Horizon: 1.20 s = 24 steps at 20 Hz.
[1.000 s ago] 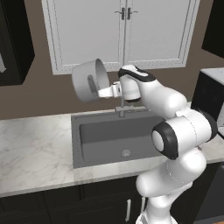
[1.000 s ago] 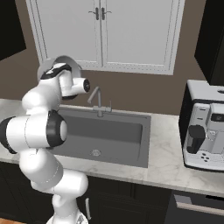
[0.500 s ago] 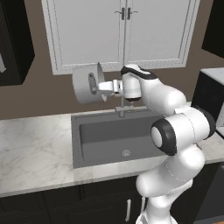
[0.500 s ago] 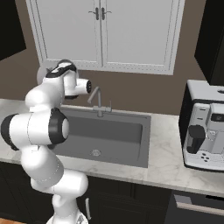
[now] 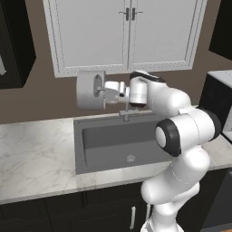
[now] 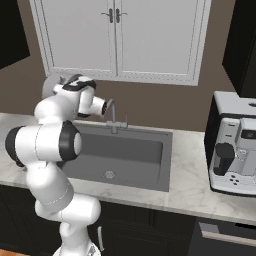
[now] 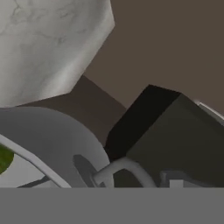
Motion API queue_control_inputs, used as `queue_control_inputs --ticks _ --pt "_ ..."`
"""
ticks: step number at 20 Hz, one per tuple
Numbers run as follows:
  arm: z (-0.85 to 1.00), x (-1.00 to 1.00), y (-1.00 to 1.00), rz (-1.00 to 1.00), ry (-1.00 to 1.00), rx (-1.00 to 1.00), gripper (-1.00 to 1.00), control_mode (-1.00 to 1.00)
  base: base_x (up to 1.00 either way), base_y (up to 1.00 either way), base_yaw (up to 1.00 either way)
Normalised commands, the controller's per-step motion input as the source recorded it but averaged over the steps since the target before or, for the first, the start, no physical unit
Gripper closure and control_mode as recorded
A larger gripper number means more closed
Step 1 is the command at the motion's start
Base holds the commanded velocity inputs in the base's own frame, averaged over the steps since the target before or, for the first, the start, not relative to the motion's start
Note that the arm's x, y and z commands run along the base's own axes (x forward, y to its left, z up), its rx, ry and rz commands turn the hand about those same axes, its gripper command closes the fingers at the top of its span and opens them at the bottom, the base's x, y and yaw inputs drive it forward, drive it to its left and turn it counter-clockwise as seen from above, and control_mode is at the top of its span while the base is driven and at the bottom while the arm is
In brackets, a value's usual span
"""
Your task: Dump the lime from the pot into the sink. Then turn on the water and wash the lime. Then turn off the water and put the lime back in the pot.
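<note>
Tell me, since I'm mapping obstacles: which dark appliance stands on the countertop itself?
The coffee machine, black and silver, standing on the marble countertop right of the sink. The other dark units hang on the wall, clear of the counter.

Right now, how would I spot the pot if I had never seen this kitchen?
Find the dark sink in the white marble counter. Look up above its left end, below the white cabinets. The pot is the big light-grey metal cylinder lying on its side in the air, held by the white robot arm.
</note>
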Motion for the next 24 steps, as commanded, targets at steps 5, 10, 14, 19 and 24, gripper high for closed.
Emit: queue_control_inputs --ticks 5,10,14,19,24 --pt "0.21 0.0 0.0 0.0 0.04 0.18 1.0 -1.0 0.0 0.0 0.0" --pt "0.26 0.0 0.0 0.0 0.0 0.17 1.0 -1.0 0.0 0.0 0.0" --pt "0.39 0.0 0.0 0.0 0.0 0.11 1.0 -1.0 0.0 0.0 0.0" --pt "0.44 0.23 0.0 0.0 0.01 0.07 1.0 -1.0 0.0 0.0 0.0" --pt "0.44 0.31 0.0 0.0 0.05 0.09 1.0 -1.0 0.0 0.0 0.0"
